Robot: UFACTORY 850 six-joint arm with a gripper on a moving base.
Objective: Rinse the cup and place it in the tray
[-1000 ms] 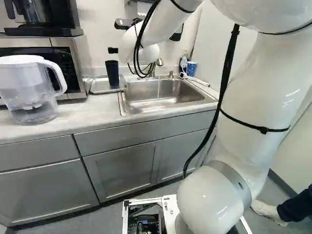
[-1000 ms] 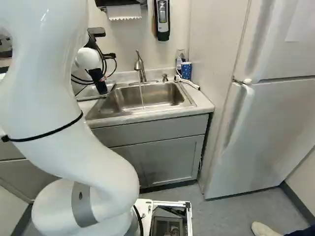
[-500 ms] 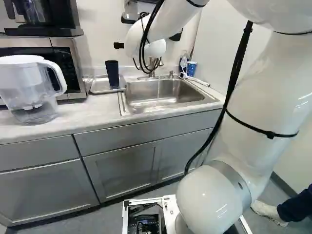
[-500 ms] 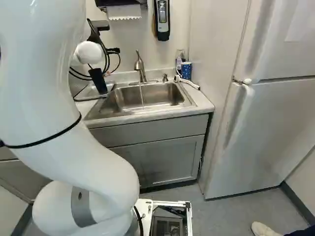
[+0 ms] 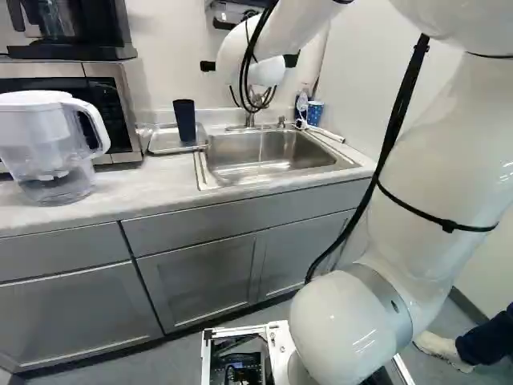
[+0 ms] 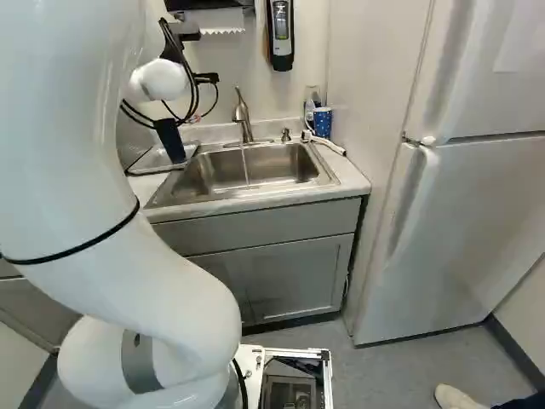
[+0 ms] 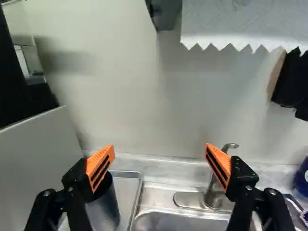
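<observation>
Cup (image 5: 184, 120), dark, one: upright in the tray (image 5: 157, 150), left of the sink, at the upper left of the left base view.

Gripper (image 5: 208, 66), black, two fingers, orange pads (image 7: 100, 166): jaws released and wide apart, nothing gripped. In the wrist view the cup lies below and beyond one finger; the faucet (image 6: 242, 115) lies beyond the other.

Arm (image 5: 292, 32), white: reaches over the counter (image 5: 120, 188) toward the wall, upper middle of the left base view.

Sink (image 6: 255, 166), steel, set in the counter, center of the right base view; a thin stream of water falls into it from the faucet.

Paper cup (image 6: 323, 122), blue, patterned: behind the sink's right corner, in the upper right part of the right base view.

Soap dispenser (image 6: 280, 38): on the wall, upper middle of the same view.

Pitcher (image 5: 48, 148), clear with white lid, water inside: on the counter, left edge of the left base view.

Refrigerator (image 6: 468, 230), white: right side of the right base view.
</observation>
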